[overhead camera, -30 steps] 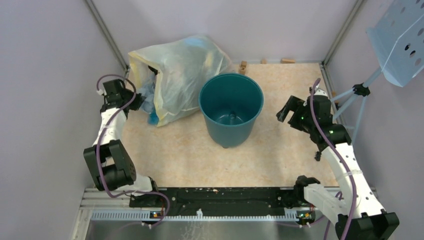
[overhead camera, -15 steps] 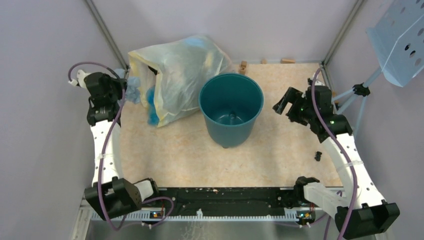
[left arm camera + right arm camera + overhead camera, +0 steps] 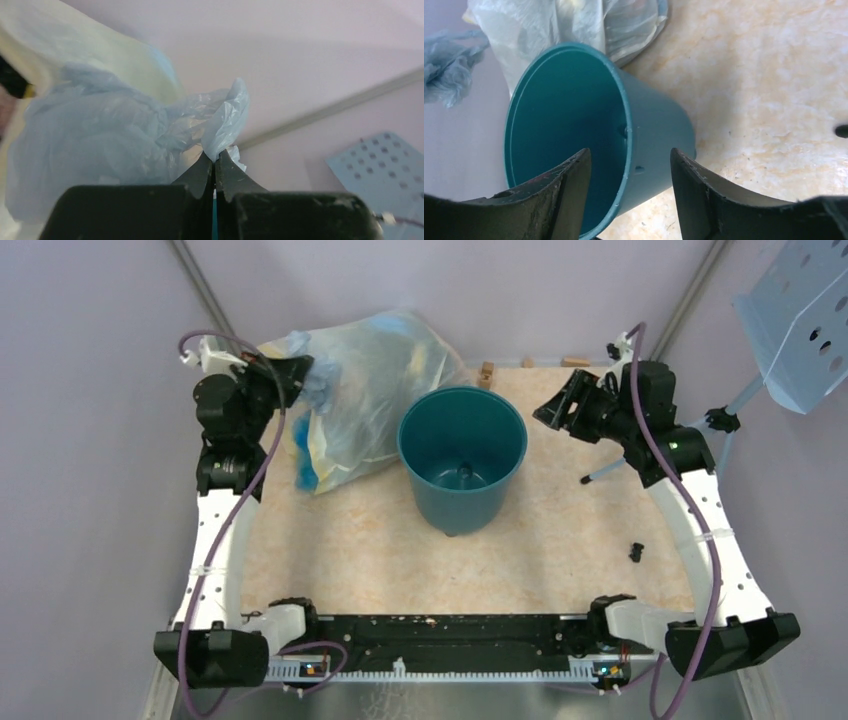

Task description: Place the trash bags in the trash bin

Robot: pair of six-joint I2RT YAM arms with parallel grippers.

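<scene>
Pinched shut on a corner of the pale-blue trash bag [image 3: 100, 130], the left hand [image 3: 215, 159] holds it raised at far left, with the bin [image 3: 470, 502] to its right and the right hand [image 3: 562, 405] open beyond it.

jaws pinching pale-blue trash bag [image 3: 220, 125]

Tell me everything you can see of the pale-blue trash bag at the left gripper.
The trash bag is thin, translucent pale-blue plastic film, crinkled and bunched into a loose wad rather than spread open. One twisted fold is pinched between the shut fingers of the left gripper, which holds it up off the table at the far left. It hangs beside the big yellowish bag, apart from the teal trash bin.
</scene>
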